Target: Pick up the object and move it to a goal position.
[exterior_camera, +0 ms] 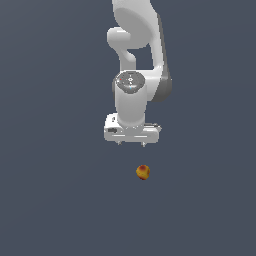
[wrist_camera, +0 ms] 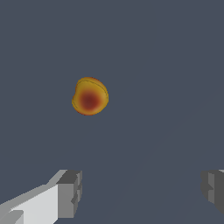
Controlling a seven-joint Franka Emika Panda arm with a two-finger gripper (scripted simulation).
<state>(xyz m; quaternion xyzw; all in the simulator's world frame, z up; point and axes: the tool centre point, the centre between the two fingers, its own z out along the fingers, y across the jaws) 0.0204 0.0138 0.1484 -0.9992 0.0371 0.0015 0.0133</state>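
The object (exterior_camera: 143, 172) is a small lumpy orange-yellow ball with a red patch, lying on the dark grey floor. It also shows in the wrist view (wrist_camera: 89, 96). My white gripper (exterior_camera: 131, 144) hangs above it and a little toward the exterior view's left, pointing down. Its fingers are spread wide apart and hold nothing. In the wrist view the two grey fingertips (wrist_camera: 70, 194) stand far apart, with the gripper (wrist_camera: 142, 190) clear of the ball and not touching it.
The floor (exterior_camera: 50, 200) is a plain dark grey surface. The white arm (exterior_camera: 137, 45) rises behind the gripper in the exterior view.
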